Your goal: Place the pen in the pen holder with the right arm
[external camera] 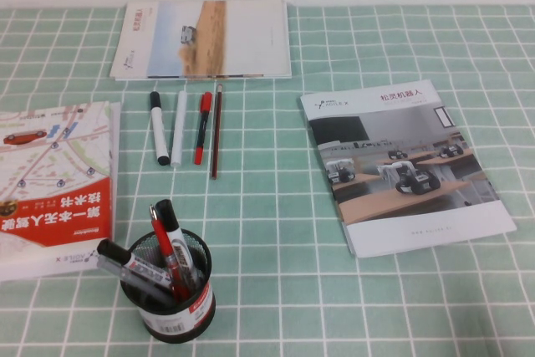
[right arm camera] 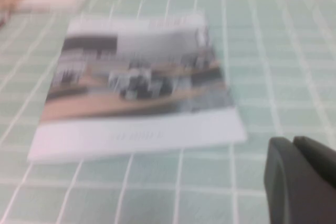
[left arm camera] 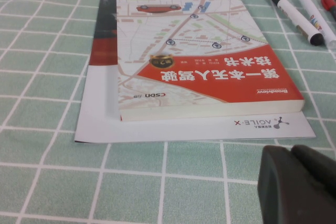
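Note:
The black mesh pen holder stands at the near left of the table. The slim red pen stands upright-tilted inside it, beside a black-capped marker and another dark pen. Neither arm shows in the high view. My right gripper shows only in the right wrist view, shut and empty, low over the green checked cloth near the robot brochure. My left gripper shows only in the left wrist view, shut and empty, just in front of the red and white book.
A row of two white markers, a red-capped black pen and a thin dark pencil lies mid-table. A booklet lies at the back, the red book at left, the brochure at right.

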Controlling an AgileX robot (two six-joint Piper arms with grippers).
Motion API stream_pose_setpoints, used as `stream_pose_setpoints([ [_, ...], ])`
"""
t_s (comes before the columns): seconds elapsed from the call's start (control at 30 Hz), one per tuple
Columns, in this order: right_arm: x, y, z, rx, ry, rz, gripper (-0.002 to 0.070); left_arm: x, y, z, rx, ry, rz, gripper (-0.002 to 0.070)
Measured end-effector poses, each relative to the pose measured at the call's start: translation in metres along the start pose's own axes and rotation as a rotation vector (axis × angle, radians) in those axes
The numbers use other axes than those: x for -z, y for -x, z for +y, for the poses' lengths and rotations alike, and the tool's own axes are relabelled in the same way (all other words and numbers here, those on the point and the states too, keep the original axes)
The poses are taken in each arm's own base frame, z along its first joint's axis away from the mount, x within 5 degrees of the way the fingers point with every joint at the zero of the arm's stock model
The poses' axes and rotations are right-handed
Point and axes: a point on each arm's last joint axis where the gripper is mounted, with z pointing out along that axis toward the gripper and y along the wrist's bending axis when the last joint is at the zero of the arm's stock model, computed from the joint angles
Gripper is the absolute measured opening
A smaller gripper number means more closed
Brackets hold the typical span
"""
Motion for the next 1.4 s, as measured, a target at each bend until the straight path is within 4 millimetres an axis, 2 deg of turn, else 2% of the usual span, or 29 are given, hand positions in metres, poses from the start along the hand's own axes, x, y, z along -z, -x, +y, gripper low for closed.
stream_pose_setpoints([
  [0.33, 0.022, -0.003, -0.009, -0.022, -0.088, -0.096, -0.0019, 0.000, 0.000, 0.000, 0.000, 0.000, 0.000, -0.0004],
  [0.77, 0.022, -0.005, -0.008, -0.068, -0.081, -0.077, -0.0019, 0.000, 0.000, 0.000, 0.000, 0.000, 0.000, -0.0004],
  [0.97, 0.022, -0.013, -0.001, 0.031, -0.010, 0.013, -0.0019, 0.000, 0.000, 0.000, 0.000, 0.000, 0.000, -0.0004],
  [1.4, 0.022, -0.016, 0.000, 0.054, 0.009, 0.043, -0.0019, 0.000, 0.000, 0.000, 0.000, 0.000, 0.000, -0.0004],
])
